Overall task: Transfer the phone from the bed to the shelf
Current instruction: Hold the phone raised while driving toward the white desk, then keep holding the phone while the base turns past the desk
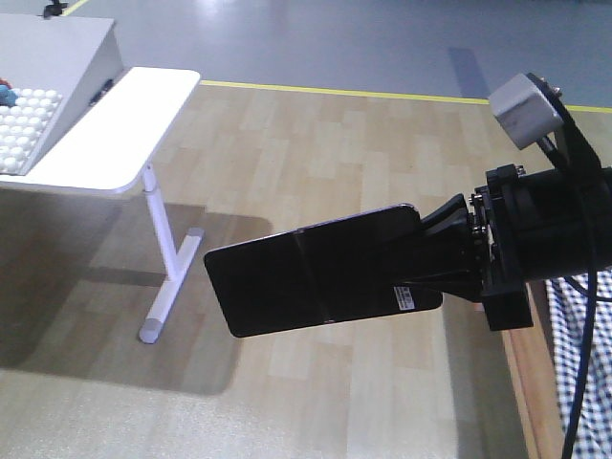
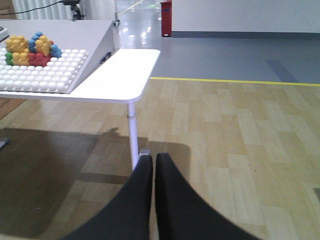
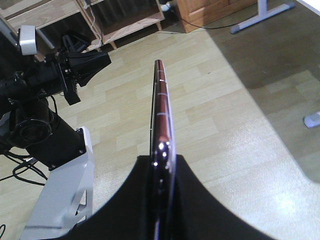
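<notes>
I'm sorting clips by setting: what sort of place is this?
Likely a robot lab or demo hall, not a home: yellow floor tape edging wood-look flooring, bare grey floor beyond, and a white table holding a peg board.

We hold the phone (image 1: 316, 277) in our right gripper (image 1: 430, 260), jutting leftward over the floor (image 1: 335, 143), with the bed (image 1: 585, 325) at the lower right, below the arm. A table (image 1: 115, 134) stands to the far left, bearing a sloped pegboard (image 2: 40, 77) with blocks (image 2: 30, 50) on it. From the right wrist, the shelf (image 3: 135, 26) lies ahead past the phone, our left gripper (image 3: 97, 62) off to the left.
</notes>
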